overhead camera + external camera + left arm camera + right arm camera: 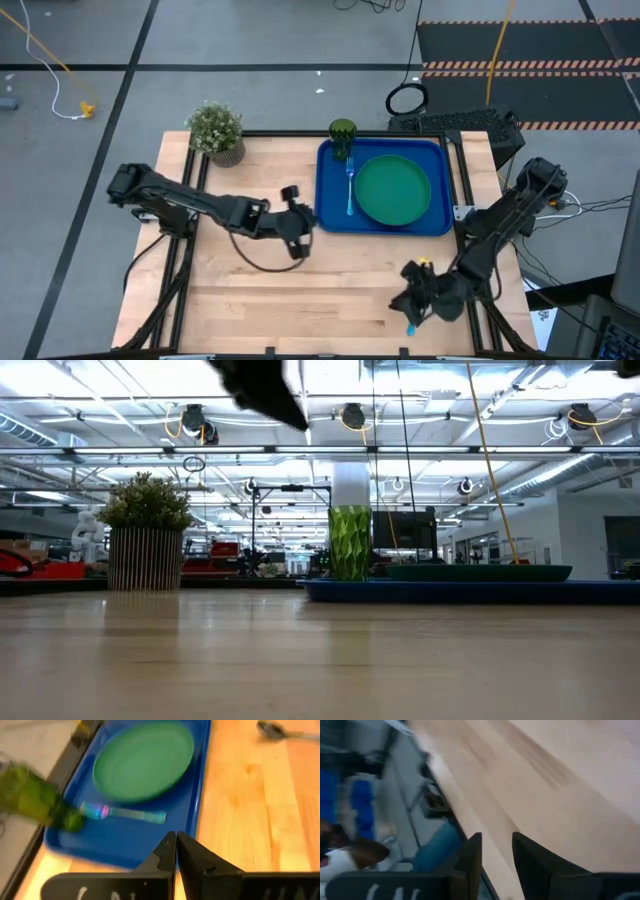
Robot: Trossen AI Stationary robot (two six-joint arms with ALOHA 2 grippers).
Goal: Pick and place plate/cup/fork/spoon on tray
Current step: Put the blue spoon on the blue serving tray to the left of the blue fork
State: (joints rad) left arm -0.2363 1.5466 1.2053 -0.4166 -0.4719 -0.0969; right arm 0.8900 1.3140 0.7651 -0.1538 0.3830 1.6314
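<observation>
Now, nearest me, the right gripper (418,300) hangs over the table's near right edge with the spoon (410,327) below it; it is part open and empty. Mid-table, the left gripper (305,220) is closed and empty, beside the tray (332,215). On the tray lie the fork (350,188) and the plate (392,189), with the cup (342,136) in its far corner.

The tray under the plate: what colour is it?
Blue. The tray shows best in the high view, with the green plate on it.
</observation>
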